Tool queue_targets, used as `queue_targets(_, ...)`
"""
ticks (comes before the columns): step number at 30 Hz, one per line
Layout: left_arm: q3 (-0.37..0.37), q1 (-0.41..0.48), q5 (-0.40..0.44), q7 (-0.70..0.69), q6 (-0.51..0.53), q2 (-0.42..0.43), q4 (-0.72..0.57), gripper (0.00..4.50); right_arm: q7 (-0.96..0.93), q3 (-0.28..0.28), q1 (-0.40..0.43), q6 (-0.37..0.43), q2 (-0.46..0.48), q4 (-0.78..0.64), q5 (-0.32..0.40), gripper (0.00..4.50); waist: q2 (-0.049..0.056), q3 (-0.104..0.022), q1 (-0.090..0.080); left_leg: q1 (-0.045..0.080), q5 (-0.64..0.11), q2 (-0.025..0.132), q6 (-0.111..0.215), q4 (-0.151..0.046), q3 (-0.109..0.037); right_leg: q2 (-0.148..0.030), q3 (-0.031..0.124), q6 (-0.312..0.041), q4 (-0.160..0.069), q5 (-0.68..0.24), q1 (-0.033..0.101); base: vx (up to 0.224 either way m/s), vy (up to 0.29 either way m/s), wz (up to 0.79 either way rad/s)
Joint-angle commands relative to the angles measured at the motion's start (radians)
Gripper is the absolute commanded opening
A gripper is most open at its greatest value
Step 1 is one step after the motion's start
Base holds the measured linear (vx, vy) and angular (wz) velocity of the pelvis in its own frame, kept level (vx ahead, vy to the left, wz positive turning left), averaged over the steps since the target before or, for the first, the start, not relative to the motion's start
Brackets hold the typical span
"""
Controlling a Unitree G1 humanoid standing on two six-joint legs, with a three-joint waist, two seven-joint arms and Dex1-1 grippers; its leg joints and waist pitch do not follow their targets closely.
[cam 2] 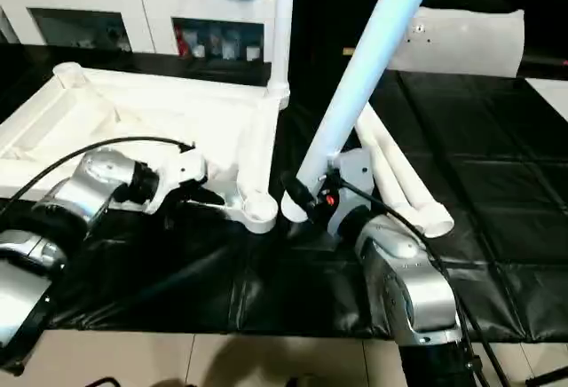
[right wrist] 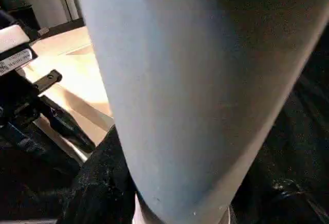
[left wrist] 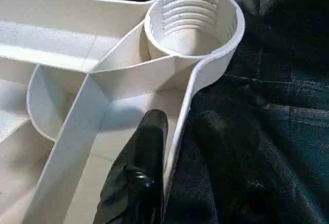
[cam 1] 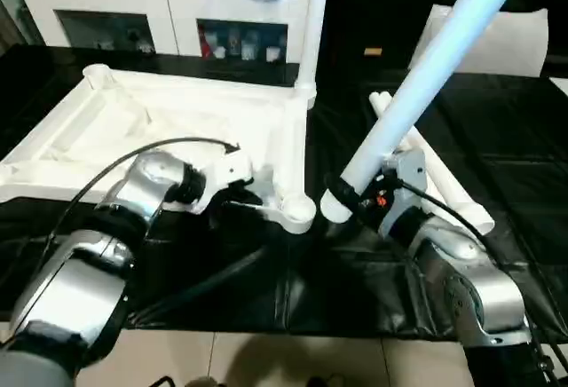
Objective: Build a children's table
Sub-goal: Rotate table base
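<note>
I've got my right end effector [cam 1: 348, 199] pinching the tilted leg [cam 1: 426, 81]; my left end effector [left wrist: 177, 142] straddles the tabletop [cam 1: 169, 125] rim near the surface's front edge. Steady that rim, then line the leg up over the near socket [left wrist: 194, 21].

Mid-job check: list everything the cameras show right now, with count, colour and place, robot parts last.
tabletop: one, white, upside down on the black sheet, ribs up.
near corner socket: one, white, threaded, no leg in it.
mounted leg: one, white, upright in the far right corner socket.
held leg: one, white, slanted, foot end beside the near socket.
spare legs: two, white, lying right of the tabletop.
black sheet: one, covering the work surface.
cabinet: one, white, behind.
left gripper: black fingers astride the tabletop's edge wall.
right gripper: gripping the held leg.
</note>
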Motion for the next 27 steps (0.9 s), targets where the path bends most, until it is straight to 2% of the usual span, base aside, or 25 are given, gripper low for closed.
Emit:
queue_targets(1, 0.008, -0.022, 0.018, -0.006, -0.019, -0.003, 0.022, 1.00, 0.006, 0.005, -0.006, -0.016, -0.004, -0.011, 0.000, 1.93, 0.015, -0.071, 0.005, 0.003, -0.221, 0.019, 0.001, -0.073, -0.007, -0.074, 0.051, -0.158, -0.087, -0.319, 0.065, 0.000, 0.000, 0.00)
queue_targets(10, 0.006, -0.020, 0.052, 0.003, -0.039, -0.002, 0.053, 0.27, 0.017, 0.010, -0.017, -0.019, -0.007, 0.001, -0.005, 1.93, 0.013, -0.070, 0.004, 0.003, -0.214, 0.020, 0.004, -0.074, -0.007, -0.075, 0.051, -0.158, -0.086, -0.322, 0.065, 0.000, 0.000, 0.00)
queue_targets(15, -0.015, 0.001, 0.081, 0.016, -0.032, 0.005, 0.037, 0.10, 0.022, 0.009, -0.023, -0.021, -0.008, 0.006, -0.005, 1.93, 0.013, -0.067, 0.003, 0.003, -0.230, 0.019, 0.003, -0.075, -0.007, -0.076, 0.051, -0.150, -0.090, -0.361, 0.064, 0.000, 0.000, 0.00)
queue_targets(17, -0.008, 0.018, 0.074, 0.018, 0.015, -0.001, 0.013, 0.07, 0.022, 0.004, -0.027, -0.020, -0.005, 0.007, 0.000, 1.93, 0.013, -0.066, 0.001, 0.006, -0.242, 0.018, 0.004, -0.074, -0.007, -0.076, 0.050, -0.137, -0.096, -0.409, 0.062, 0.000, 0.000, 0.00)
queue_targets(18, 0.015, 0.028, 0.052, 0.028, 0.076, -0.015, -0.007, 0.04, 0.020, -0.002, -0.030, -0.018, -0.002, 0.008, 0.007, 1.93, 0.013, -0.066, 0.001, 0.006, -0.240, 0.019, 0.003, -0.074, -0.007, -0.078, 0.050, -0.138, -0.095, -0.410, 0.063, 0.000, 0.000, 0.00)
queue_targets(20, 0.035, 0.033, 0.035, 0.038, 0.121, -0.028, -0.019, 0.01, 0.018, -0.007, -0.033, -0.016, 0.001, 0.008, 0.014, 1.93, 0.013, -0.065, 0.001, 0.008, -0.245, 0.018, 0.007, -0.073, -0.006, -0.077, 0.048, -0.141, -0.100, -0.432, 0.059, 0.000, 0.000, 0.00)
queue_targets(21, 0.087, 0.052, -0.015, 0.085, 0.222, -0.065, -0.065, 0.00, 0.013, -0.019, -0.039, -0.009, 0.009, 0.009, 0.030, 1.93, 0.012, -0.066, 0.001, 0.008, -0.244, 0.019, 0.007, -0.073, -0.006, -0.077, 0.049, -0.142, -0.099, -0.431, 0.059, 0.000, 0.000, 0.00)
queue_targets(22, 0.101, 0.061, -0.026, 0.112, 0.249, -0.077, -0.083, 0.00, 0.012, -0.021, -0.041, -0.008, 0.010, 0.010, 0.032, 1.93, 0.012, -0.066, 0.000, 0.008, -0.243, 0.022, 0.007, -0.072, -0.005, -0.077, 0.049, -0.156, -0.094, -0.411, 0.059, 0.000, 0.000, 0.00)
queue_targets(24, 0.114, 0.079, -0.037, 0.150, 0.306, -0.091, -0.122, 0.00, 0.011, -0.021, -0.043, -0.005, 0.010, 0.011, 0.033, 1.93, 0.006, -0.068, 0.001, 0.003, -0.231, 0.019, 0.016, -0.072, -0.006, -0.076, 0.047, -0.162, -0.094, -0.396, 0.062, 0.000, 0.000, 0.00)
queue_targets(27, 0.145, 0.102, -0.064, 0.208, 0.386, -0.117, -0.182, 0.00, 0.013, -0.017, -0.043, -0.004, 0.012, 0.011, 0.034, 1.93, 0.007, -0.068, -0.002, -0.002, -0.220, 0.016, 0.026, -0.070, -0.006, -0.076, 0.045, -0.151, -0.096, -0.398, 0.065, 0.000, 0.000, 0.00)
